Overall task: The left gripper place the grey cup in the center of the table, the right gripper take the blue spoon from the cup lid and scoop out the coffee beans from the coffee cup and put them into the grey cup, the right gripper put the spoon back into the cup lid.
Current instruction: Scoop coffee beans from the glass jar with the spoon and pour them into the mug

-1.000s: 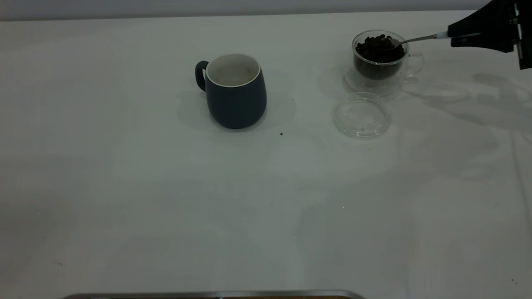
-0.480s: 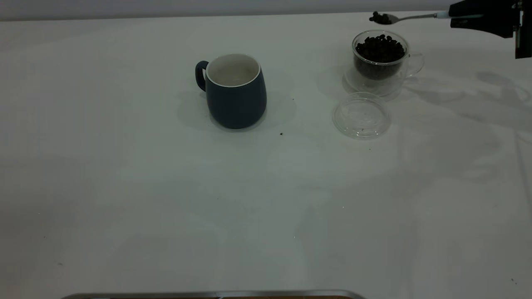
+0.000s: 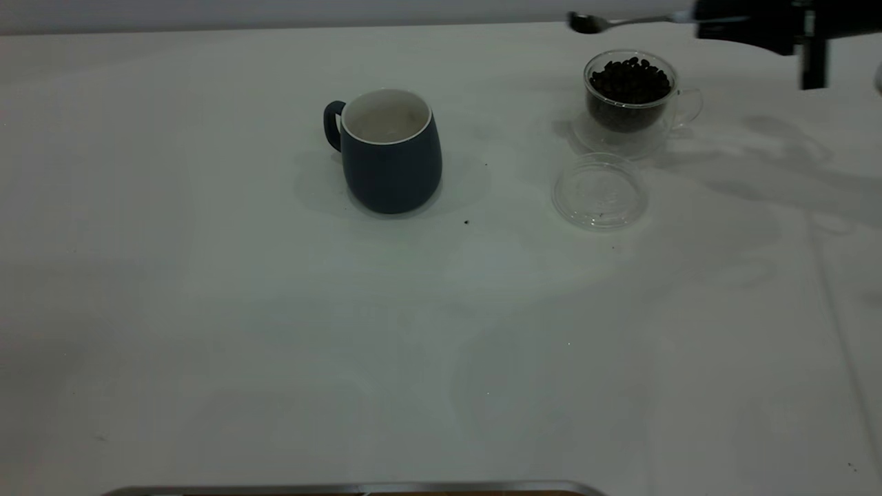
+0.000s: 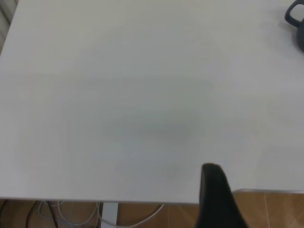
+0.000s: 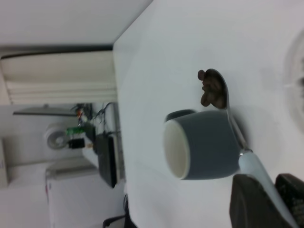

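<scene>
The grey cup (image 3: 391,150) stands upright near the table's middle, its handle toward the left. At the far right, the glass coffee cup (image 3: 630,96) holds coffee beans (image 3: 630,79). The clear cup lid (image 3: 599,191) lies flat in front of it with only a tiny dark speck in it. My right gripper (image 3: 723,26) is shut on the pale blue handle of the spoon (image 3: 620,23), held level high above the table, over the coffee cup. The bowl of the spoon (image 5: 216,90) carries a heap of beans. Of my left gripper, one dark finger (image 4: 216,199) shows over the table's near edge.
A few stray specks (image 3: 466,222) lie on the white table between the grey cup and the lid. A metal rail (image 3: 358,488) runs along the near edge. The grey cup (image 5: 202,145) shows below the loaded spoon in the right wrist view.
The spoon rose out of the coffee cup with beans in it, then moved left, toward the grey cup. The left arm has stayed put.
</scene>
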Robot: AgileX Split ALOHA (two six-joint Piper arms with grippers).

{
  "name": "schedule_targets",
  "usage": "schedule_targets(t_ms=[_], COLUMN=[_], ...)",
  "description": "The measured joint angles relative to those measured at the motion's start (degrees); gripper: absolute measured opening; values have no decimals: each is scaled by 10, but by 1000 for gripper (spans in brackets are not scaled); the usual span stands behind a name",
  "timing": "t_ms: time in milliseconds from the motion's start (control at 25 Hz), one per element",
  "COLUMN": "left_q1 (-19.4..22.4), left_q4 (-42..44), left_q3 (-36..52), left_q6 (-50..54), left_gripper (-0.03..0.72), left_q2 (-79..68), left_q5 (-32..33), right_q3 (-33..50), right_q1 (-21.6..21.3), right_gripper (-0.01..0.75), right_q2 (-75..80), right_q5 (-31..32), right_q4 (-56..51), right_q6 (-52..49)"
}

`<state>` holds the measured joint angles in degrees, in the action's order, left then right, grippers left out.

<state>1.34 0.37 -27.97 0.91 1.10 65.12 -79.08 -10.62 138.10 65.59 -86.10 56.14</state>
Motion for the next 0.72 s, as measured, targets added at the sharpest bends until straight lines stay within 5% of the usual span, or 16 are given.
schedule_targets(t_ms=[720], left_q1=[0], left_q4=[0], left_q3=[0], left_q6=[1], left_gripper=[508], left_q2=[0], left_q5=[0], right_q3=[0], right_q1=[206], right_gripper=[101], right_q2=[3], right_q5=[-6], right_q4=[-67], right_q6=[9])
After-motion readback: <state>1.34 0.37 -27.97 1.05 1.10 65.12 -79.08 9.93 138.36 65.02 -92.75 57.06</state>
